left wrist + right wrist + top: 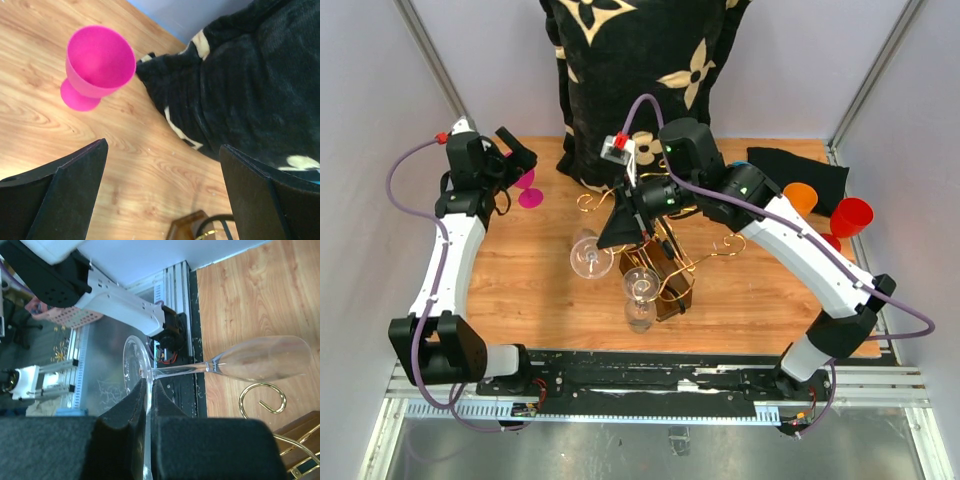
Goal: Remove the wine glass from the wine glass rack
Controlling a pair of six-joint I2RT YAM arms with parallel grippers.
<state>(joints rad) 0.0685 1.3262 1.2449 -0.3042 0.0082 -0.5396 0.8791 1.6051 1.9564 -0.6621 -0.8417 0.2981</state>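
The wine glass rack (665, 268) is a gold wire stand on a dark brown base at the table's middle. My right gripper (622, 226) is shut on the foot of a clear wine glass (587, 254), which it holds tilted to the left of the rack. In the right wrist view my right gripper (149, 385) pinches the foot rim; the wine glass bowl (265, 360) lies sideways above a gold scroll of the rack (262, 399). A second clear glass (640, 296) is at the rack's front. My left gripper (520, 155) is open and empty at the far left; its left wrist view (162, 146) shows table and a bit of the rack's base between the jaws.
A pink cup (528, 188) (98, 64) stands by my left gripper. A black patterned cushion (640, 80) (250, 75) leans behind the rack. An orange cup (801, 197), a red cup (850, 217) and a black cloth (800, 165) sit at the right.
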